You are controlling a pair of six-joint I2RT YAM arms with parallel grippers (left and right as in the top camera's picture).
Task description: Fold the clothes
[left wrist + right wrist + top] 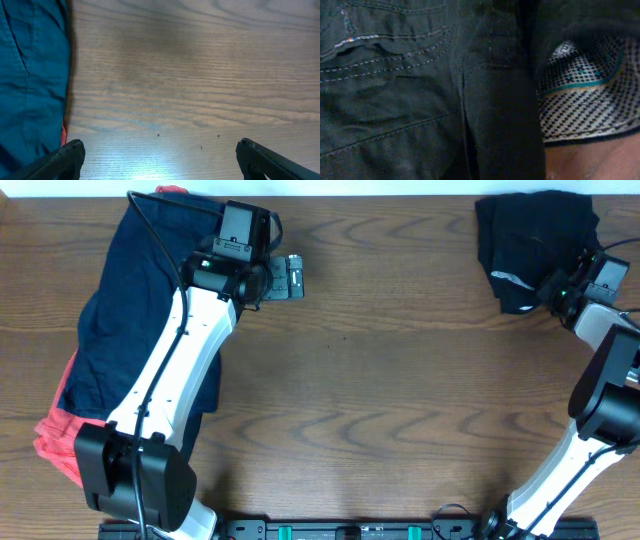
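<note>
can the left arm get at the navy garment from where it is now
Probably yes: the left tool is open over bare table, the navy garment lies just beside it, and nothing sits between them.

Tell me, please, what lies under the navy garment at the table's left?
Red fabric peeks out beneath the navy garment at its lower left and top edge; the rest is covered, so its shape cannot be seen.
</note>
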